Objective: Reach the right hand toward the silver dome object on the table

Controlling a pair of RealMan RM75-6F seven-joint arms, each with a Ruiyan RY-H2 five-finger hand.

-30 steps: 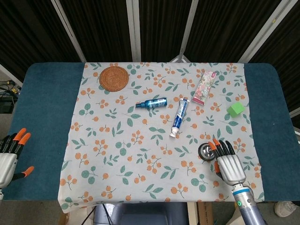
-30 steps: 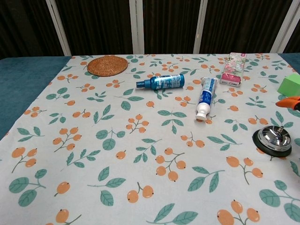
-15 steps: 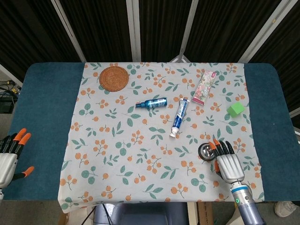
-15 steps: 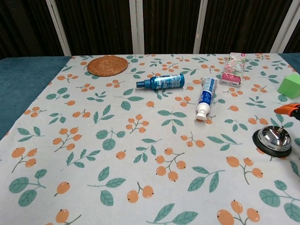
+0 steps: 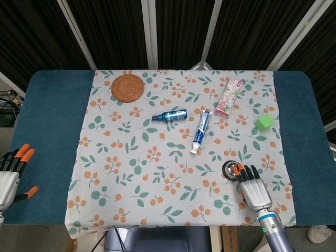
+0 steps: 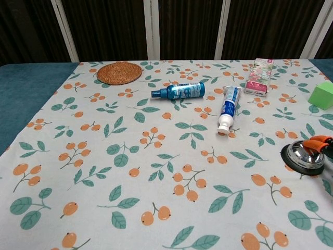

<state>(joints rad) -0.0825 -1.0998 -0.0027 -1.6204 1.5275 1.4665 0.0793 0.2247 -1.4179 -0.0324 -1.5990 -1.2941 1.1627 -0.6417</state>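
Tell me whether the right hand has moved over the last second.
Yes. The right hand has pulled back toward the near table edge, away from the green cube; its fingers now show over the silver dome.

No words or numbers can be read here. The toothpaste tube (image 6: 228, 109), the blue spray bottle (image 6: 178, 91) and the flowery pack (image 6: 259, 76) near the far edge of the worktop have print, but it is too small and blurry.

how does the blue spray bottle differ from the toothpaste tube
The blue spray bottle is dark, round-bodied and lies crosswise; the toothpaste tube is longer, flat, white and blue, and lies lengthwise, its cap toward the robot. Both lie flat on the tablecloth, apart from each other.
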